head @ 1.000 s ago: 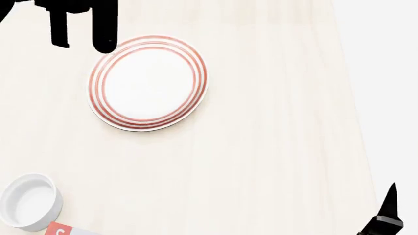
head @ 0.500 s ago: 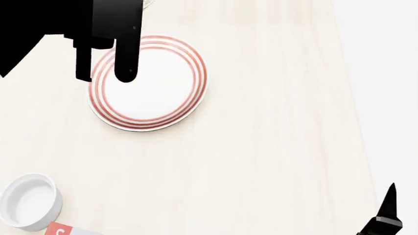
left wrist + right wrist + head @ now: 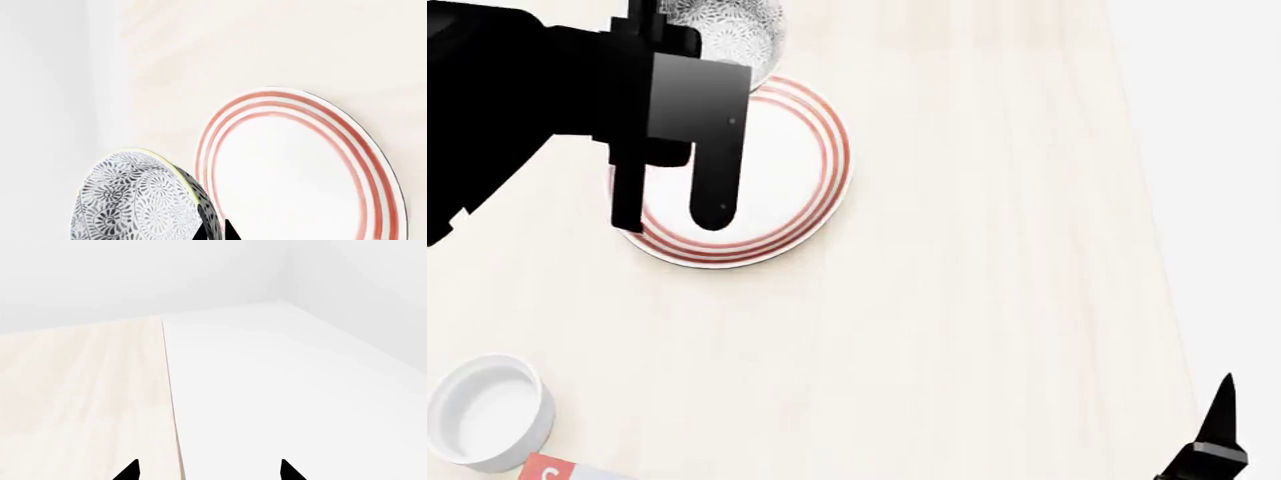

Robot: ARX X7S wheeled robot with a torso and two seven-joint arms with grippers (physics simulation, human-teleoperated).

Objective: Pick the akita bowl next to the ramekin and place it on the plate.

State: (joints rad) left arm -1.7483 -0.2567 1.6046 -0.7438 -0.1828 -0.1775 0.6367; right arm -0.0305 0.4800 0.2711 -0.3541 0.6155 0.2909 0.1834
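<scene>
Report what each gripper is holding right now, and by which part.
The left gripper pinches the akita bowl by its rim, one finger inside and one outside. The right gripper is open and holds nothing.

**Pale table and one red-and-white scrap at the edge**

A light wood-grain table [image 3: 988, 300] fills the head view, plain white floor [image 3: 1228, 150] showing past its right side. At the bottom left edge, a small red-and-white object [image 3: 554, 468] peeks in, mostly cut off.

Pale wood table [image 3: 988, 300]: red-ringed plate [image 3: 807, 190] far left; white ramekin [image 3: 487, 410] near left; red-white box corner [image 3: 554, 468] beside ramekin.
</scene>
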